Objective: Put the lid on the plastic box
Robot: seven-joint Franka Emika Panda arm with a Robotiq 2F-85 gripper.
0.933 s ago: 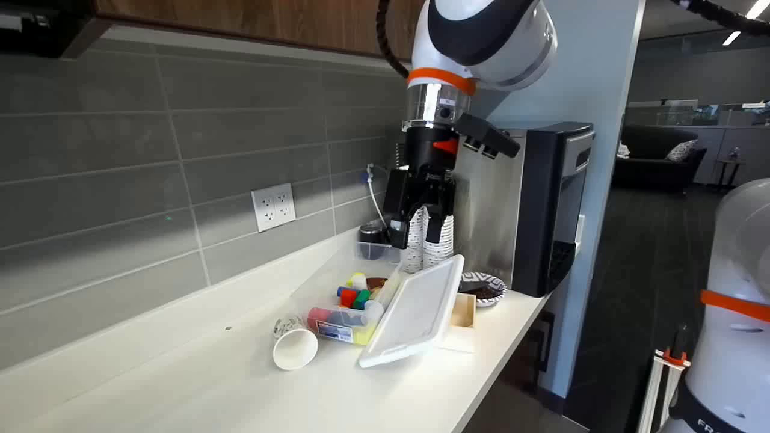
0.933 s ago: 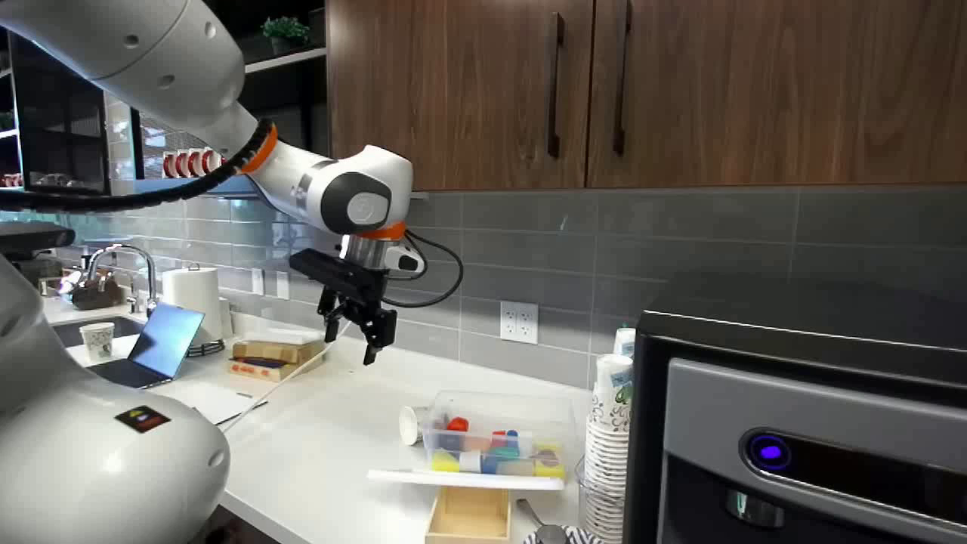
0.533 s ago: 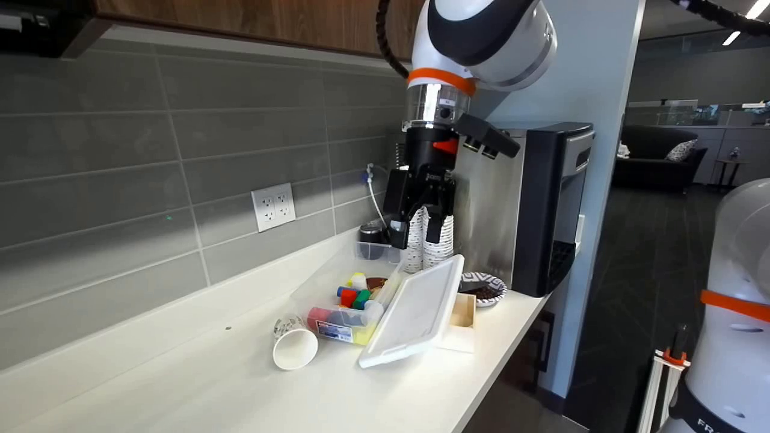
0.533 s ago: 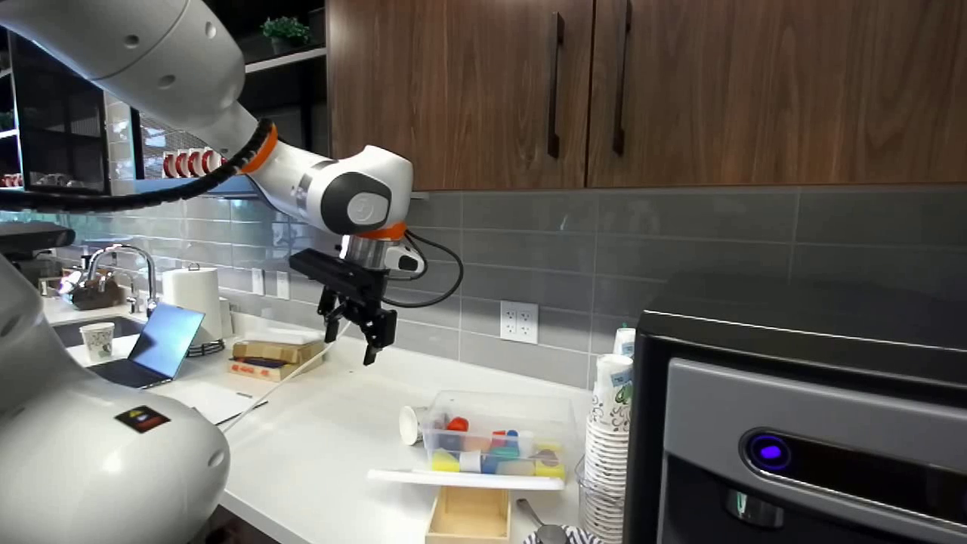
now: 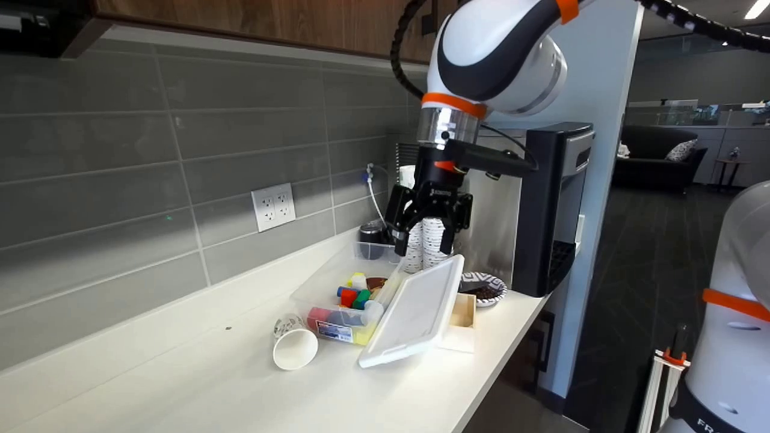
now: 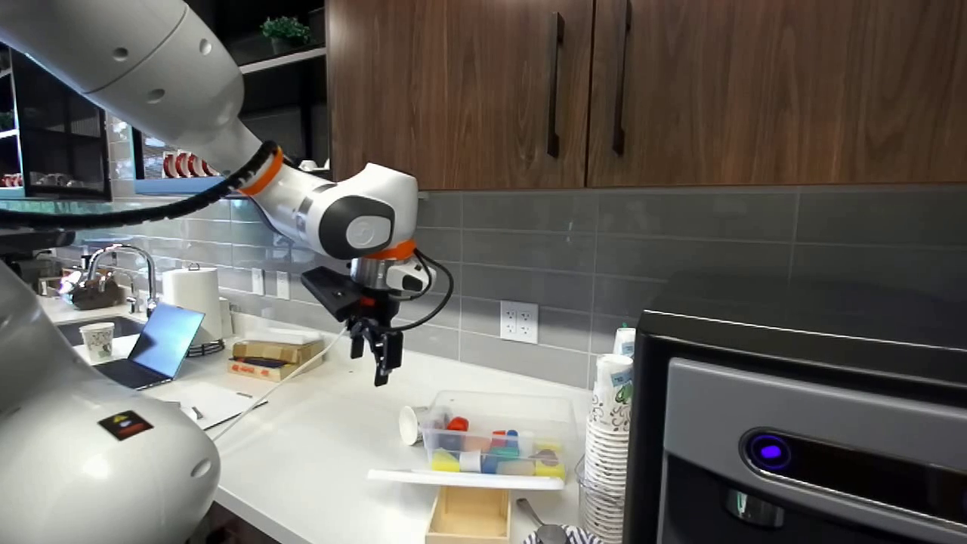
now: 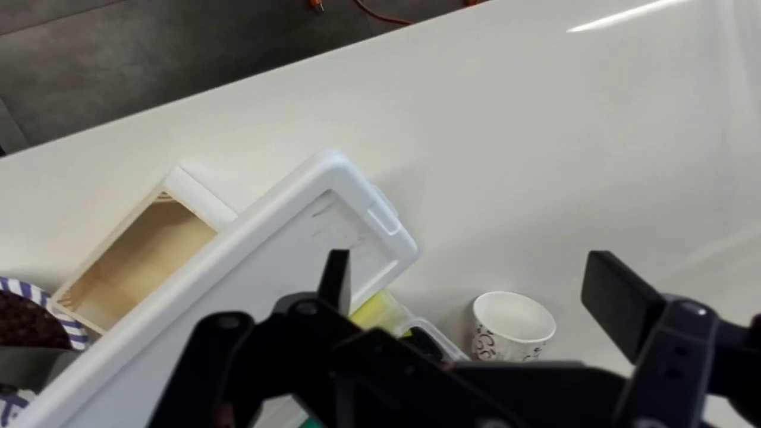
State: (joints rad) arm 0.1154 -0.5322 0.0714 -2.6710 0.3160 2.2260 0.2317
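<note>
Above the glossy white surface (image 5: 228,385), I have the orange-banded white arm (image 5: 469,39) reaching across, wrist bent so the black pincer (image 5: 424,245) points down, its fingers (image 7: 621,303) well apart. A wall of grey rectangular tiles (image 5: 96,150) stands behind, brown wood-grain cabinets (image 6: 461,91) hang higher up, and in an exterior view a black-and-grey dispenser (image 6: 801,408) shows a blue-violet light (image 6: 770,452). I see the flat rectangular whitish plastic lid (image 5: 418,307), round-cornered, slanting just beside the shallow clear plastic box (image 6: 544,408), which holds small red, green, yellow and blue pieces (image 5: 349,297). An open pale wooden box (image 6: 468,514) is partly covered by the lid in the wrist view; whether they touch, I cannot tell. A patterned white paper cup (image 5: 295,346) lies on its side near the clear box's labelled end.
</note>
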